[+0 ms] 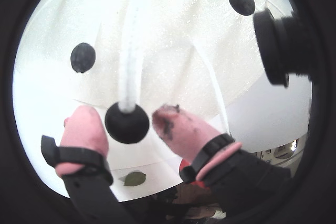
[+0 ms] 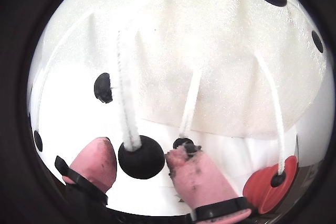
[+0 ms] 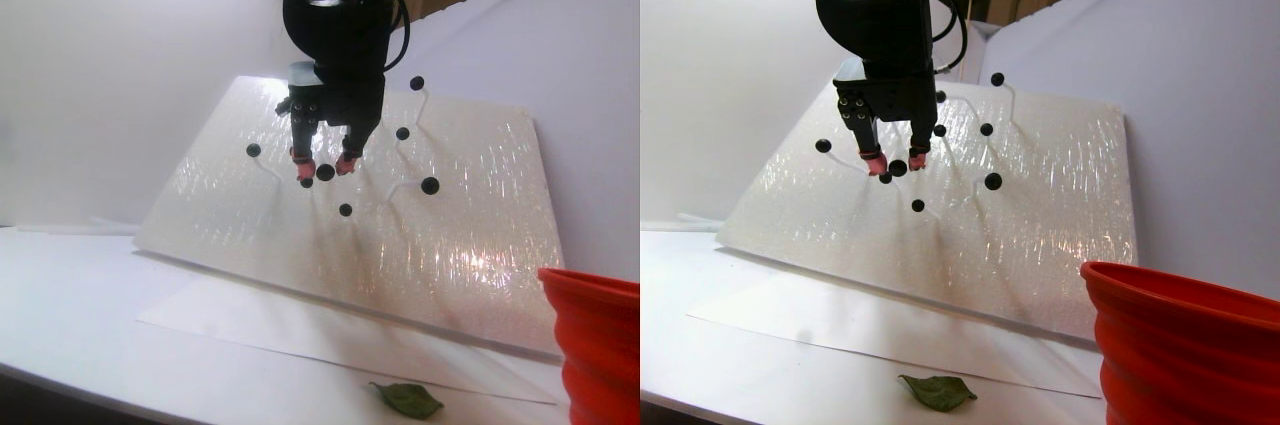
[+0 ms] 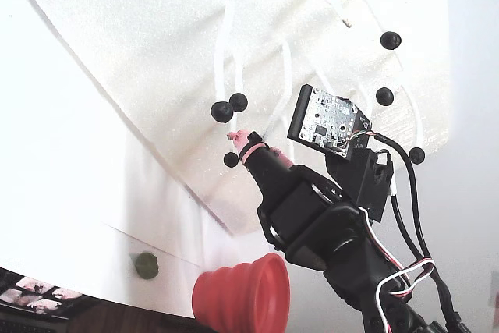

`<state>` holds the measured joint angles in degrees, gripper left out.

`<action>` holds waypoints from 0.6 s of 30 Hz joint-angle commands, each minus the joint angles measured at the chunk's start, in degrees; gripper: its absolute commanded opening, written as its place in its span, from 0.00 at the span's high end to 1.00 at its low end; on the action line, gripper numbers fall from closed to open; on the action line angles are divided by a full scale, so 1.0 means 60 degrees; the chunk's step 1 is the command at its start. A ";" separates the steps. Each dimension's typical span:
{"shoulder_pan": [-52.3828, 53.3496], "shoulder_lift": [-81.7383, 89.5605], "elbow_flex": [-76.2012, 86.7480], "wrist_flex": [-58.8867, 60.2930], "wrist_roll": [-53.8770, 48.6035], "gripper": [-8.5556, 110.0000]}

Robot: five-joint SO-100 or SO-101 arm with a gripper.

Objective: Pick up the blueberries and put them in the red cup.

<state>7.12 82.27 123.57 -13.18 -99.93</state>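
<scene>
Several blueberries sit on white fuzzy stems that stick out of a tilted white foam board (image 3: 430, 245). My gripper (image 1: 128, 123) is open, and its pink fingertips (image 1: 84, 124) straddle one blueberry (image 1: 127, 127) with a small gap on each side. In the other wrist view that same blueberry (image 2: 140, 158) sits between the gripper's (image 2: 139, 159) tips. More blueberries (image 1: 83, 57) (image 2: 103, 87) hang further off. The red cup (image 3: 595, 335) stands at the lower right of the stereo pair view, and below the arm in the fixed view (image 4: 242, 294).
A green leaf (image 3: 407, 400) lies on the white paper in front of the board. White walls close in behind and to the right. A black camera body (image 1: 278, 45) juts in at the upper right of a wrist view.
</scene>
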 commanded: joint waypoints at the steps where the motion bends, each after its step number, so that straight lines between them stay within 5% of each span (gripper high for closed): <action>1: 0.0205 0.0132 -0.0776 -0.0293 -0.0103 0.77; 18: 0.0073 0.0059 -0.0747 -0.0483 0.0146 0.78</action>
<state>7.12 81.12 123.49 -14.59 -99.23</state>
